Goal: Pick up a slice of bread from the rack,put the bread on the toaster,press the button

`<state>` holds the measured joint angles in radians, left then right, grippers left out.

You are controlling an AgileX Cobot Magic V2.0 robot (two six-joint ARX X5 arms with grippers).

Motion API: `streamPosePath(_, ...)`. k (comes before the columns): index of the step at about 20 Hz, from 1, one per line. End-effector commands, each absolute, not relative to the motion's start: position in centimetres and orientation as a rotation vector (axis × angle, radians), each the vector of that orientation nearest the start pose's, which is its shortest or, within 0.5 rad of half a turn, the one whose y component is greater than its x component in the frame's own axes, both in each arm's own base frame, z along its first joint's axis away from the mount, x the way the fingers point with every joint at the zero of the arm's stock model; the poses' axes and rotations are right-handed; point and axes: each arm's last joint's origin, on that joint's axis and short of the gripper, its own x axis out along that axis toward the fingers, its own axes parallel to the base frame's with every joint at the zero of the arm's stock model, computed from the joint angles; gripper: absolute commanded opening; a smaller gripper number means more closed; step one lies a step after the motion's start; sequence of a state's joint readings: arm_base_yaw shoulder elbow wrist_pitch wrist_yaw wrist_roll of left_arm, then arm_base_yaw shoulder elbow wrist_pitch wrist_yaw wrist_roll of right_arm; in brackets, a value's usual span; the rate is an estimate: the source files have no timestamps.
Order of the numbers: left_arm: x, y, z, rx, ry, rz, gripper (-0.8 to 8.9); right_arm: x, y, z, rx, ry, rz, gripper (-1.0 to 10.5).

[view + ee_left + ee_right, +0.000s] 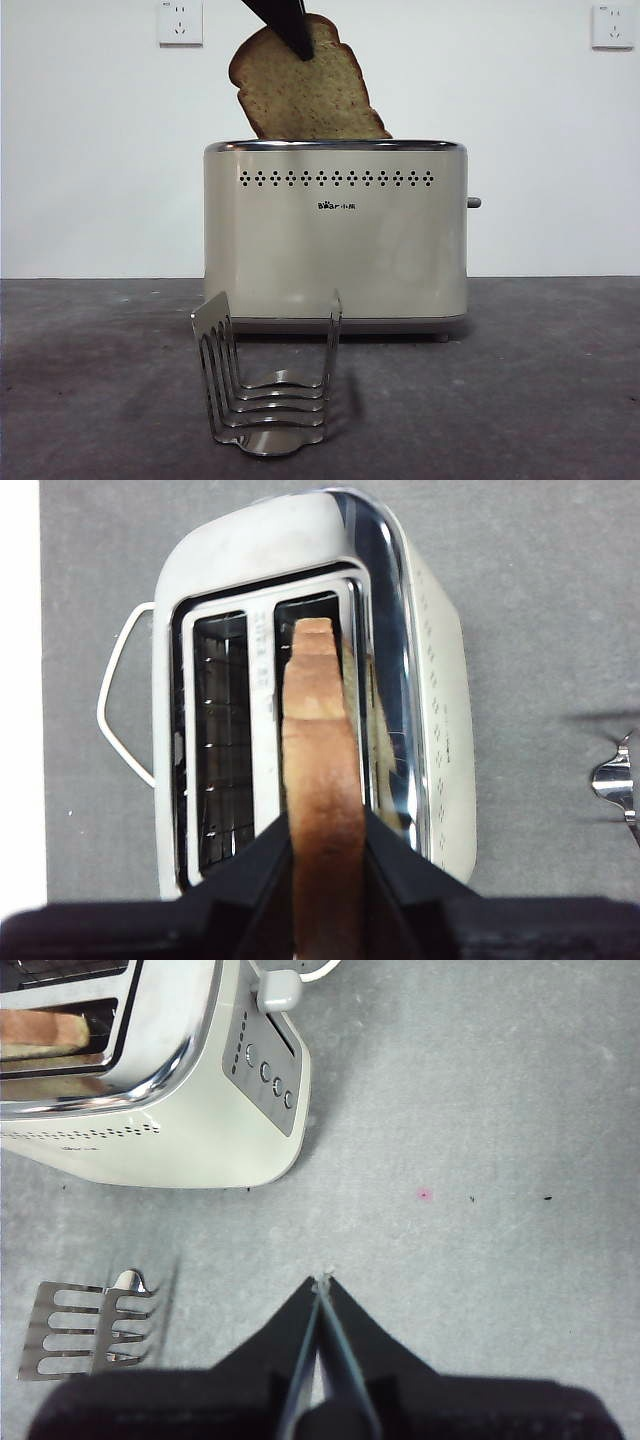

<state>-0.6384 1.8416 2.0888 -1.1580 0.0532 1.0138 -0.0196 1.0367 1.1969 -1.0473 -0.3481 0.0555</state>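
Left gripper (325, 855): jaws pinched on the crust of the slice of bread (300, 90), which hangs tilted with its lower end entering one slot of the toaster (335, 235). The rack (268, 385) stands near the table's (560, 400) front edge, just before the toaster. The button (473, 202) projects from the toaster's right side. Right gripper (322, 1285): jaws pressed together, holding nothing, above bare table right of the toaster.

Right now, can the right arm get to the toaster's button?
Probably yes. The right gripper hangs shut and holds nothing, above bare table beside the toaster, and nothing stands between it and the button.
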Motion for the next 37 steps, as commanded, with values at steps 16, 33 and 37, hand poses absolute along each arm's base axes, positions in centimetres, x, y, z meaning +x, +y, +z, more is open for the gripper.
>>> streamPosePath(16,32.2,-26.2,35.5,1.281,0.522,-1.056,0.29,17.8,0.7,35.5,0.213,0.897,0.284,0.0)
streamPosePath(33,32.0,-27.4,36.1,1.167,0.49,-0.994,3.25,17.7,0.7,35.4,0.213,0.906,0.283,0.0)
streamPosePath(37,31.2,-27.4,38.3,1.047,0.493,-0.927,3.22,17.9,0.6,35.5,0.207,0.89,0.285,0.0)
